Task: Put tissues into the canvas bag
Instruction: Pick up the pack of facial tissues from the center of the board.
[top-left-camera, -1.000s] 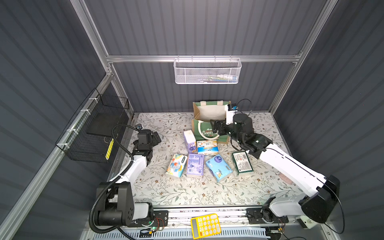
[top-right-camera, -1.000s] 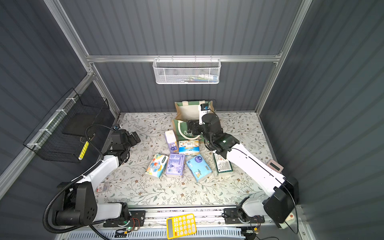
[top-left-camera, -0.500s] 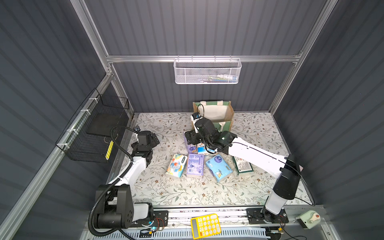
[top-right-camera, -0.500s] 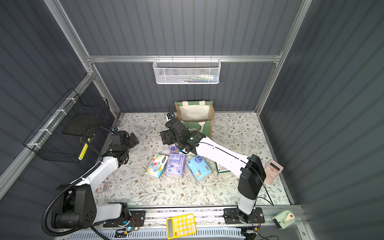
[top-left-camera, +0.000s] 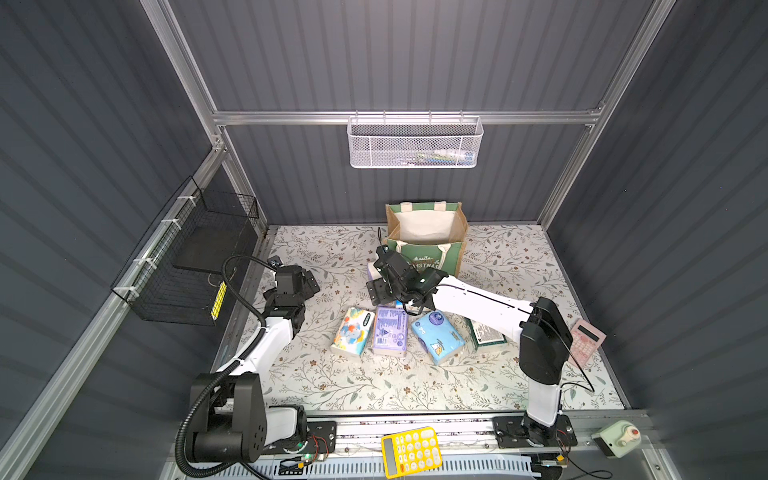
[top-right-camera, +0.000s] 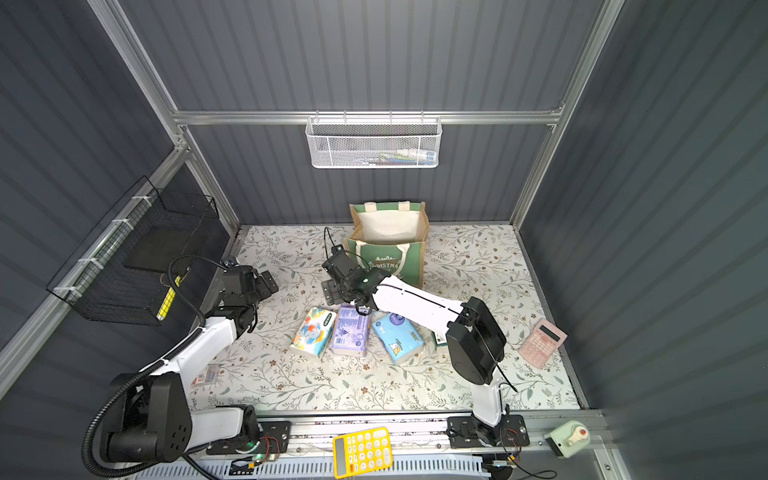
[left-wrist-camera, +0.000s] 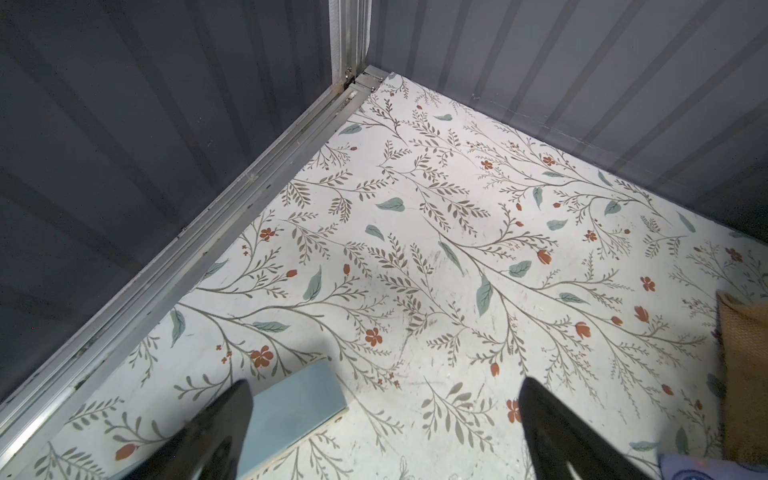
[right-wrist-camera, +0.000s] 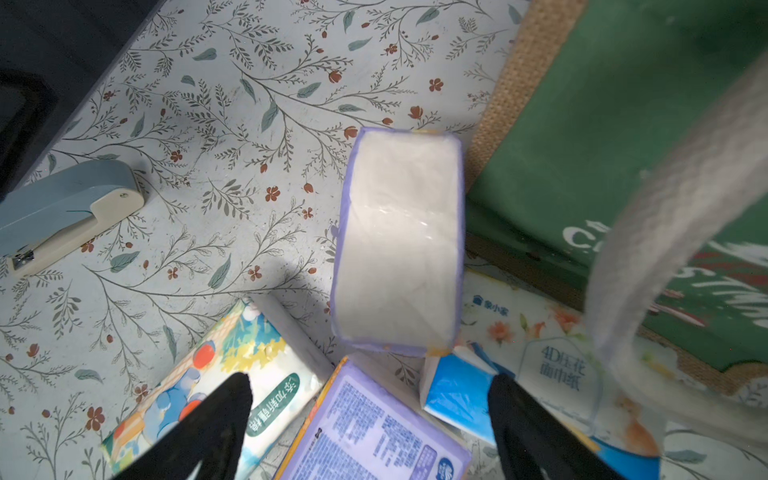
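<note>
Right wrist: lavender pack beyond fingers

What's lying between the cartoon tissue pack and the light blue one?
A purple pack, lying flat; both top views show it.

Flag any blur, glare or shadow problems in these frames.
Right wrist view: the rope handle is a close, out-of-focus smear, and the lettering on the canvas bag is streaked; the lavender pack is sharp, with mild sheen on its wrap. Left wrist view: sharp, soft shadows on the floral mat. Both top views: evenly lit, sharp.
</note>
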